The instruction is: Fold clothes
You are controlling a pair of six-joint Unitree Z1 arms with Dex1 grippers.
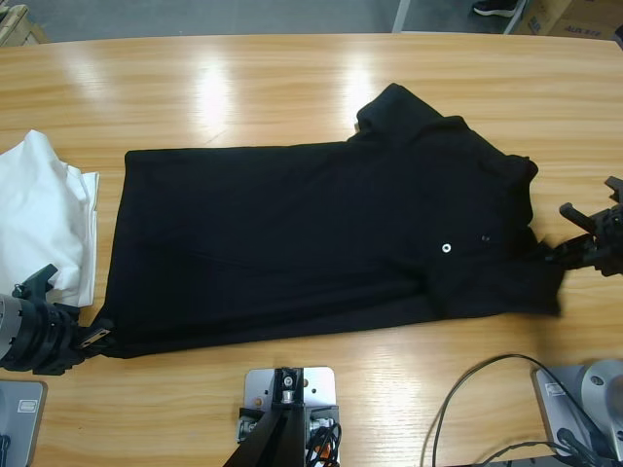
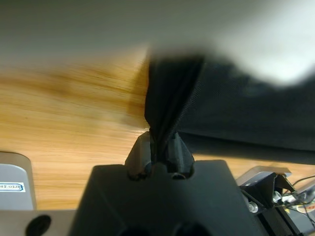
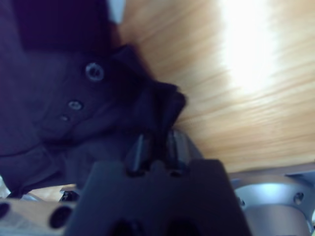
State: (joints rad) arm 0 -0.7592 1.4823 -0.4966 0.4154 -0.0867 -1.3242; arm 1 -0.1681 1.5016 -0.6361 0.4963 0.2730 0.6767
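A black buttoned polo (image 1: 292,243) lies flat across the wooden table (image 1: 292,88), hem to the left and collar to the right, with a small white button (image 1: 445,247) on the chest. My left gripper (image 1: 97,336) is shut on the polo's near hem corner; in the left wrist view the jaws (image 2: 160,150) pinch a ridge of the black fabric (image 2: 236,108). My right gripper (image 1: 565,255) is shut on the near shoulder end by the collar. The right wrist view shows its jaws (image 3: 156,147) closed on bunched black cloth (image 3: 59,108) near the buttons (image 3: 93,71).
A stack of folded white clothes (image 1: 39,214) sits at the table's left edge, just behind the left gripper and close to the polo's hem side. A black cable (image 1: 487,389) loops on the table at the near right. Bare wood lies beyond the polo.
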